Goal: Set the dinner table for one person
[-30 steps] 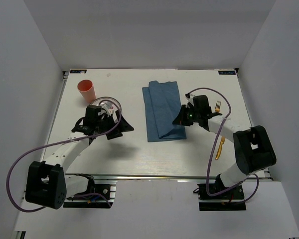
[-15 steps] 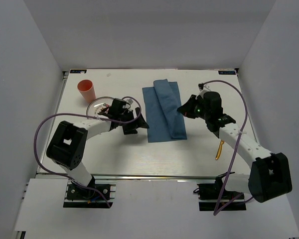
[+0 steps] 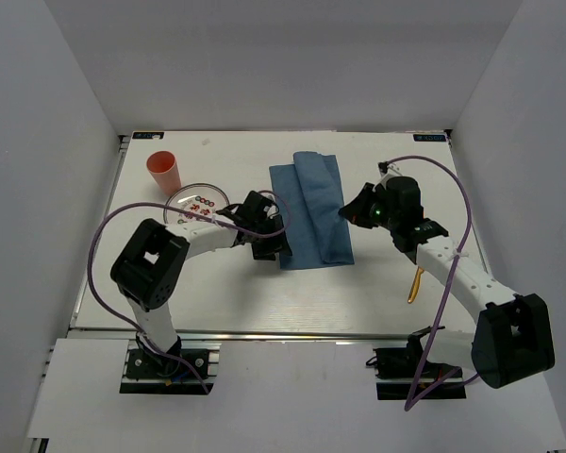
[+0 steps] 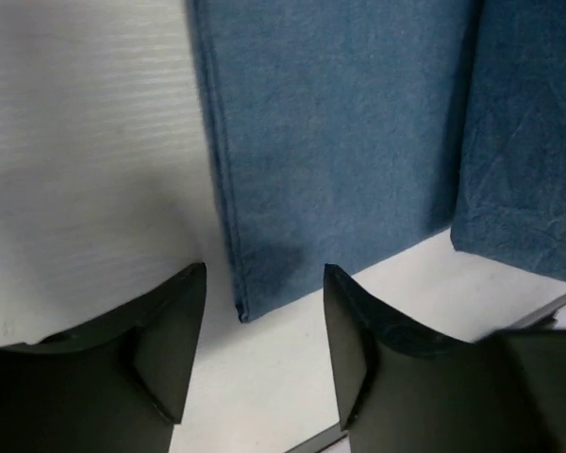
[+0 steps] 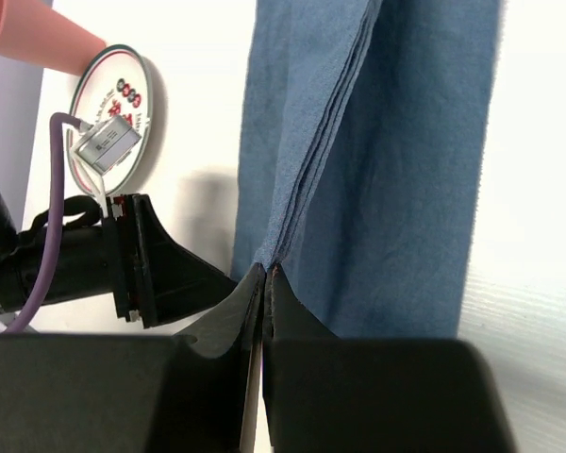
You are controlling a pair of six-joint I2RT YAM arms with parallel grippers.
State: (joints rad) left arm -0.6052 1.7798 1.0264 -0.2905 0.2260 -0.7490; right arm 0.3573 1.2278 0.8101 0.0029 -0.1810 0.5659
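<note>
The blue cloth placemat [image 3: 307,198] lies midway between the side edges of the dinner table [image 3: 217,293]. The right gripper [image 5: 264,274] pinches its folded layers; the left gripper [image 4: 262,278], spread open, straddles its near-left corner and should pin it first.

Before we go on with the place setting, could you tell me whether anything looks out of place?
Yes: the blue cloth is not flat. Its right part is doubled over in a long flap, slanting across the rest, with the fingers of the right gripper pinched shut on the fold's edge.
</note>
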